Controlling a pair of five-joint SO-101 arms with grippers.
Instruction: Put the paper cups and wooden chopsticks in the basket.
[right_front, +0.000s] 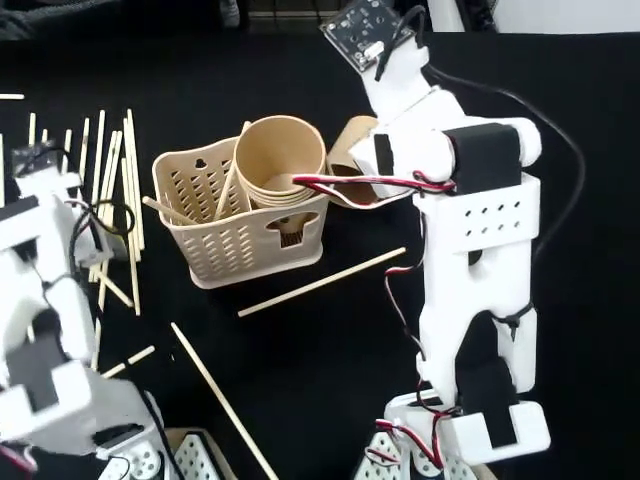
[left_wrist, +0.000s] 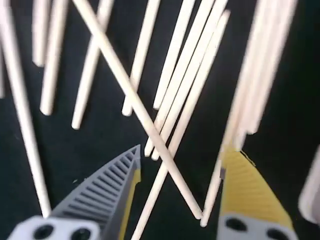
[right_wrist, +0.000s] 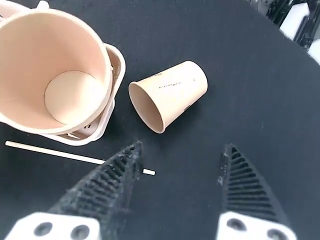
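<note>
A beige slotted basket (right_front: 235, 240) stands mid-table with a stack of paper cups (right_front: 280, 158) and a few chopsticks (right_front: 228, 188) in it. Another paper cup (right_wrist: 170, 95) lies on its side just beside the basket (right_wrist: 114, 75), its mouth toward the basket. My right gripper (right_wrist: 180, 162) hovers open above and short of that cup, holding nothing. Many wooden chopsticks (right_front: 112, 180) lie scattered at the far left. My left gripper (left_wrist: 180, 172) is open low over them, with several chopsticks (left_wrist: 165, 150) crossing between its fingers.
One loose chopstick (right_front: 322, 282) lies in front of the basket and shows in the right wrist view as a chopstick (right_wrist: 75, 156) under the gripper. Another long chopstick (right_front: 225, 400) and one partly hidden by my left arm lie near the front. The black table runs bare to the right.
</note>
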